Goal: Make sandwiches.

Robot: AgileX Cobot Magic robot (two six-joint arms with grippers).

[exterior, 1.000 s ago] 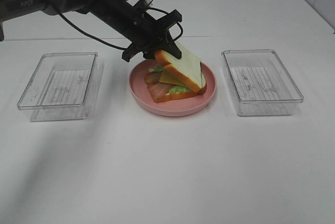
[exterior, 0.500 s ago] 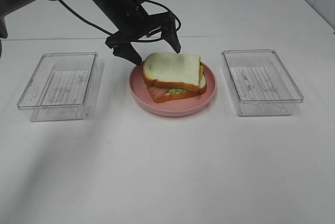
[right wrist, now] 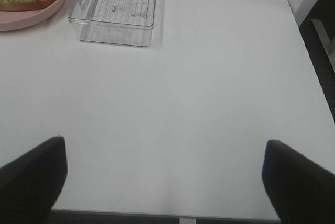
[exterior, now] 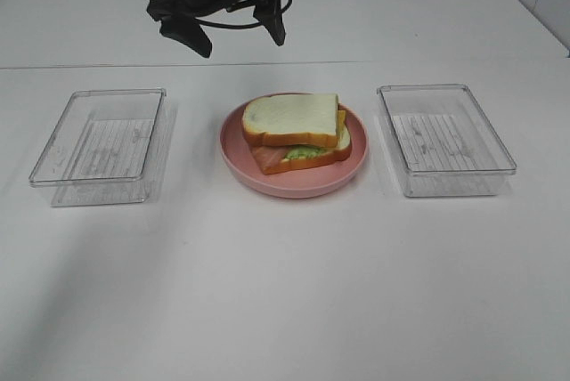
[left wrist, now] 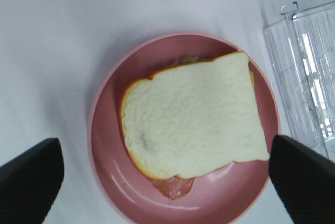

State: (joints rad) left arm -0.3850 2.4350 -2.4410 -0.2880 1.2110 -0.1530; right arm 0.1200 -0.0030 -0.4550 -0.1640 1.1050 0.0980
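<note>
Overall, 1 white tabletop (exterior: 285, 292) carries everything; 2 clear trays w/ ribbed floors, left tray (exterior: 100, 145) and right tray (exterior: 443, 138), sit on either side of 1 round pink plate (exterior: 233, 157), each apart from it; the right tray shows again in the right wrist view (right wrist: 118, 7), along w/ the plate's edge (right wrist: 31, 21).

1 sandwich (exterior: 298, 132) lies on the plate, roughly centred; counted layers: 2 bread slices w/ orange-brown crust, top slice (left wrist: 191, 116) lying a bit askew over the bottom one; green lettuce peeks out at the front edge in the high view; 1 reddish bacon end (left wrist: 175, 186) sticks out below the top slice in the left wrist view; a thin yellow cheese edge shows at the sandwich's right side; no. of bacon strips can't be told, most of the filling is hidden under the top slice.

2 pincers: left pincer (exterior: 233, 34) hangs above and behind the plate, fingers spread wide, nothing between them, clear of the sandwich; its arm is cut off by the frame's top edge; right pincer (right wrist: 165, 182) isn't in the high view; in its own wrist view just 2 dark finger tips at the corners, set wide apart over bare tabletop, holding nothing.
</note>
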